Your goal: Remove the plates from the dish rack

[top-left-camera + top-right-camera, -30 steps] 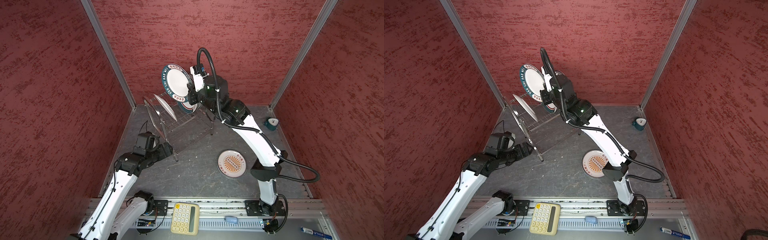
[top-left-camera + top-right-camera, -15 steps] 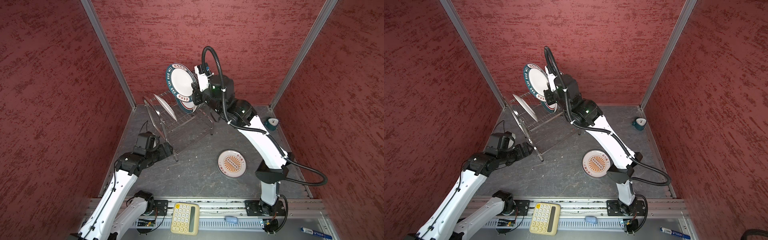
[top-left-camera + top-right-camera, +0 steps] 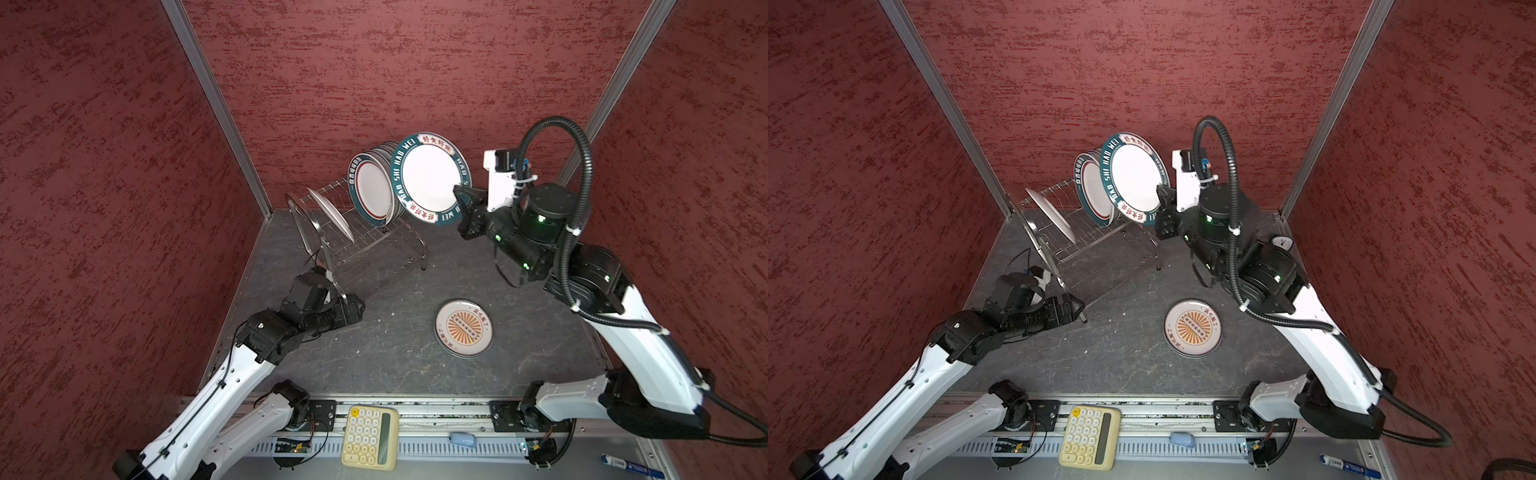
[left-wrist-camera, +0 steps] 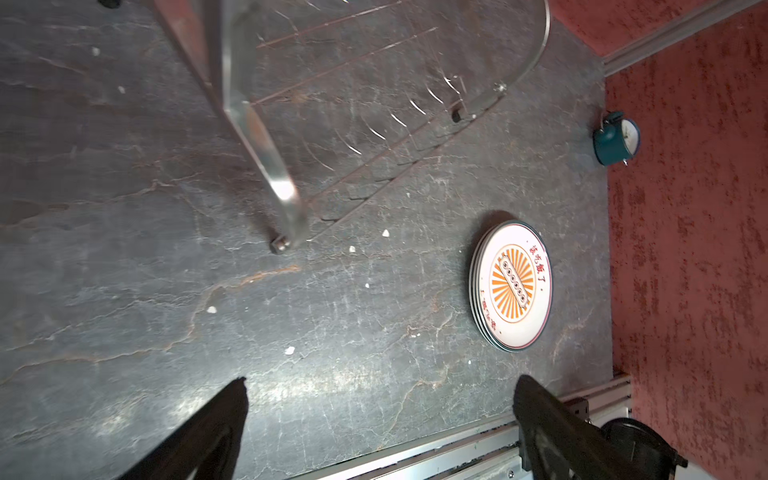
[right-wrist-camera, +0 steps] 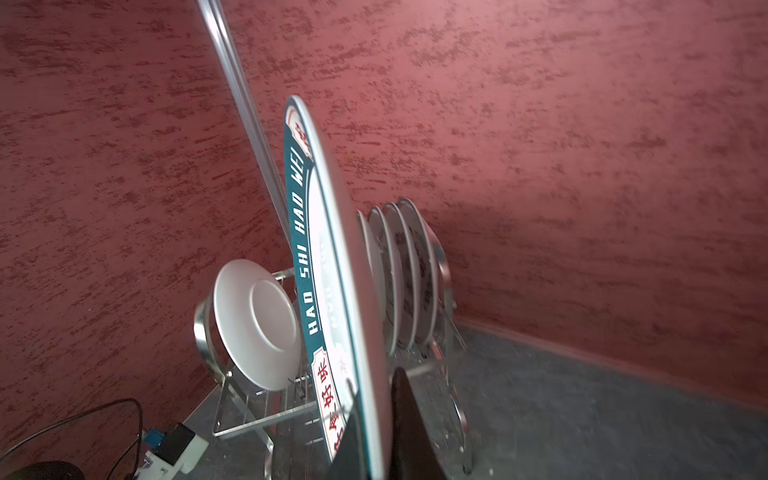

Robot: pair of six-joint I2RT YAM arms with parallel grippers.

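While aloft in right claw point(image 3: 459, 194), one plate point(image 3: 428, 176); five more in dish rack point(image 3: 365, 244).

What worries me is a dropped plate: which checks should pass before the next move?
1. Right gripper shut on the rim of the round white plate with the teal lettered band: ok.
2. That plate lifted out of the shiny steel wire dish rack: ok.
3. Gap to the white plates in the rack: cannot tell.
4. Orange-sunburst plate stack on the dark table, top unobstructed: ok.
5. Left gripper open, empty, low beside the rack's leg: ok.
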